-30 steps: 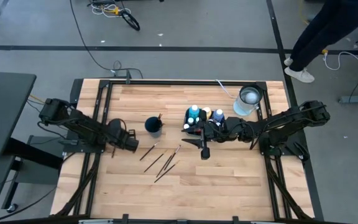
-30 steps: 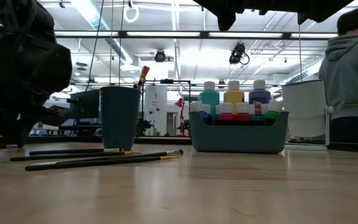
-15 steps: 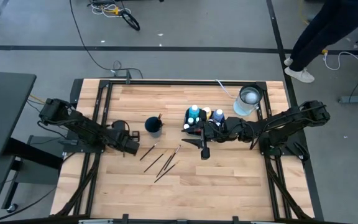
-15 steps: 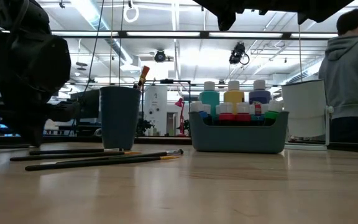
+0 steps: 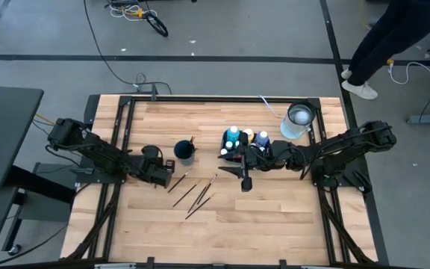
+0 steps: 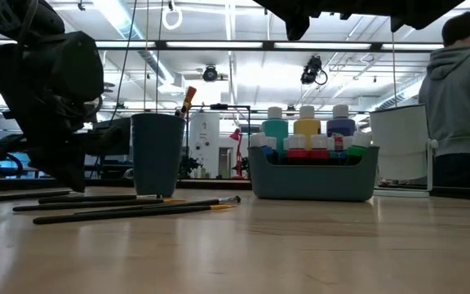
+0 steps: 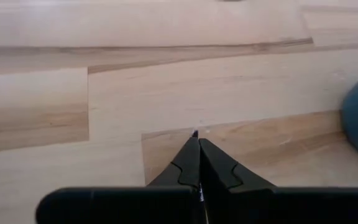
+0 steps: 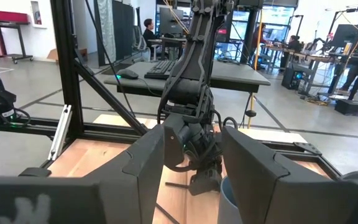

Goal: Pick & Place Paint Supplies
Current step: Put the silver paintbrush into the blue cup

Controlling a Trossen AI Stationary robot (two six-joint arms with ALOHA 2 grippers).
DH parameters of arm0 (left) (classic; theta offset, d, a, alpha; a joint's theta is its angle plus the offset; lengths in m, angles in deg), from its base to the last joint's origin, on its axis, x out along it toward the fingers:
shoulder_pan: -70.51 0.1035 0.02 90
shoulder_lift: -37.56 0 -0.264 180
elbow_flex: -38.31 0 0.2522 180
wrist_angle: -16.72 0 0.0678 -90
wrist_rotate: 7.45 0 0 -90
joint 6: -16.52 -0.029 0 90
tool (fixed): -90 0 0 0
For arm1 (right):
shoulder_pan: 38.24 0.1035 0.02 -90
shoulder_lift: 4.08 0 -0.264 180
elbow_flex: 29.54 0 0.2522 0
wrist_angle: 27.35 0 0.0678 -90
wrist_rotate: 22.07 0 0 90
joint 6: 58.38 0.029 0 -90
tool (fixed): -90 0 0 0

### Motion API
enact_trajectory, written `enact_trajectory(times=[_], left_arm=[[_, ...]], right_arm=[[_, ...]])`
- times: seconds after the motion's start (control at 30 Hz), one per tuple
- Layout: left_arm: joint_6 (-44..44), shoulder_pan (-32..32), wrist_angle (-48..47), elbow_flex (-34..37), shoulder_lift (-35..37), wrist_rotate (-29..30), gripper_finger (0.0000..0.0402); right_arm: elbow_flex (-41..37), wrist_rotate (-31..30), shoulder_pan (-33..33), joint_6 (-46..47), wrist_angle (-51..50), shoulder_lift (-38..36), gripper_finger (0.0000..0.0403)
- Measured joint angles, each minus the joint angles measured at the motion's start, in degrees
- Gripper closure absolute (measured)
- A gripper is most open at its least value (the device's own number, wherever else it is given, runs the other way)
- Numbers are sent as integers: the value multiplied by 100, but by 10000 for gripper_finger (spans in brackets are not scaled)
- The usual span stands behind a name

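The left end effector sat left of center on the tabletop, fingers pressed together, apparently pinching a brush tip. The other paintbrushes lay just right. The right end effector hovered apart below the bottles.

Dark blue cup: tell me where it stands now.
In the high view, the dark blue cup stands mid-table, left of the grey bottle caddy, with loose paintbrushes lying just in front of it.
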Motion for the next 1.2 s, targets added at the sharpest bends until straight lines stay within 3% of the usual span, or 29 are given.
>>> enact_trajectory(times=[0.9,1.2], left_arm=[[-391,-419,-95,-389,7,1197,400],[-328,-535,-800,-762,9,1399,400]], right_arm=[[0,2,0,-1,-2,0,238],[0,2,0,0,-4,0,238]])
